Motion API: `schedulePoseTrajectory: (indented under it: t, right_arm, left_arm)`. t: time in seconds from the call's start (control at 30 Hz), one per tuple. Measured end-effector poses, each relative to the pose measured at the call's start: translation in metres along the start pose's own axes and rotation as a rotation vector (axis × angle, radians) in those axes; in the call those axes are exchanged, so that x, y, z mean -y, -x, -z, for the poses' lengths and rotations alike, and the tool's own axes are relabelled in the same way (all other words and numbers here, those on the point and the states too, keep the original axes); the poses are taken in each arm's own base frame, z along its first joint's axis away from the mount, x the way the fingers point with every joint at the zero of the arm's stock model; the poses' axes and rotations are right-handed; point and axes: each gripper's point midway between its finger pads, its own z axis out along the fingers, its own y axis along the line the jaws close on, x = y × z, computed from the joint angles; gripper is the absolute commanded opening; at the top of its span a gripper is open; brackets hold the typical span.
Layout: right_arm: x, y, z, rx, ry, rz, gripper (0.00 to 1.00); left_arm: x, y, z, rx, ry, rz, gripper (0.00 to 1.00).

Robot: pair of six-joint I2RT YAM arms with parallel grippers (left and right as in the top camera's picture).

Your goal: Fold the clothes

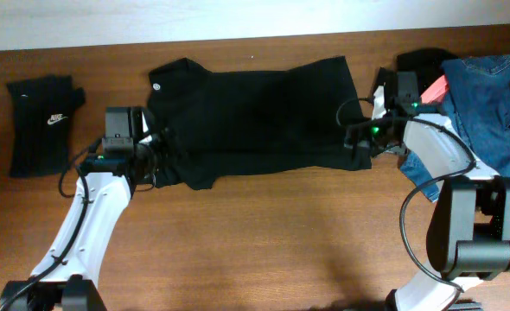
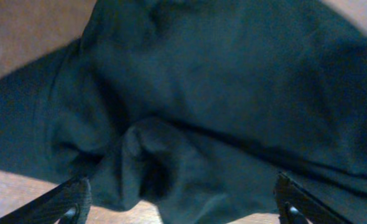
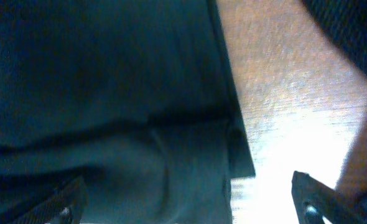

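The black shirt (image 1: 255, 117) is judged folded once (denim (image 1: 488, 95) untouched); left gripper (image 2: 185, 200) and right gripper (image 3: 190, 198) are spread wide, empty.

Looks like a robotics lab bench. A bare wood-grain table (image 1: 264, 233) has a pale backdrop (image 1: 151, 17) past its far edge. Two white-and-black arms, left arm (image 1: 91, 225) and right arm (image 1: 445, 164), stand at the near edge with exposed cables (image 1: 408, 225) and a green indicator light (image 1: 374, 130) lit. Trial garments are laid out: black shirt (image 1: 255, 121) centre, folded black piece (image 1: 41, 125) at the left edge, denim (image 1: 497, 95) in the far-right corner.
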Motion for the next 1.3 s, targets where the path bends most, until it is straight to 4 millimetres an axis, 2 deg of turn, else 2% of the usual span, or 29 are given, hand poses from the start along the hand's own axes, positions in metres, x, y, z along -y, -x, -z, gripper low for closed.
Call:
schedulePoseTrajectory:
  t: [0.07,0.1,0.17,0.2,0.3,0.33,0.5,0.67,0.8,0.9,1.07,1.3]
  right_arm:
    - [-0.002,0.004,0.009,-0.008,-0.001,-0.001,0.99]
    - [-0.003,0.006,0.014,-0.012,-0.002,-0.002,0.98]
    - [-0.004,0.007,0.021,-0.024,-0.003,0.0,0.68]
    - [-0.004,0.006,0.023,-0.029,-0.003,-0.004,0.49]
    - [-0.003,-0.001,0.024,-0.059,-0.007,-0.007,0.09]
    - [-0.003,-0.001,0.024,-0.061,-0.008,-0.007,0.04]
    - [-0.007,0.002,0.023,-0.045,-0.002,0.01,0.04]
    - [-0.028,0.009,0.02,-0.01,0.018,0.091,0.04]
    - [-0.042,0.009,0.018,-0.002,0.035,0.138,0.04]
    - [-0.044,0.009,0.011,-0.008,0.036,0.147,0.04]
    - [-0.038,-0.001,-0.016,-0.073,0.027,0.139,0.04]
    - [-0.031,-0.021,-0.052,-0.173,0.012,0.127,0.04]
  left_arm:
    - [0.005,0.007,0.008,0.012,-0.009,0.0,0.75]
    - [0.008,0.01,0.014,0.017,-0.013,-0.001,0.57]
    - [0.011,0.012,0.024,0.024,-0.02,-0.003,0.13]
    - [0.011,0.011,0.03,0.025,-0.021,-0.005,0.01]
    - [0.012,0.005,0.04,0.009,-0.018,-0.008,0.01]
    - [0.014,0.002,0.04,0.001,-0.02,-0.015,0.01]
    - [0.036,-0.011,0.027,-0.033,-0.051,-0.08,0.01]
    - [0.049,-0.026,-0.004,-0.09,-0.06,-0.133,0.01]
    - [0.044,-0.034,-0.022,-0.131,-0.039,-0.135,0.01]
    - [0.037,-0.04,-0.033,-0.159,-0.011,-0.133,0.01]
    - [0.025,-0.045,-0.047,-0.179,0.048,-0.139,0.01]
    - [0.018,-0.043,-0.049,-0.167,0.085,-0.157,0.01]
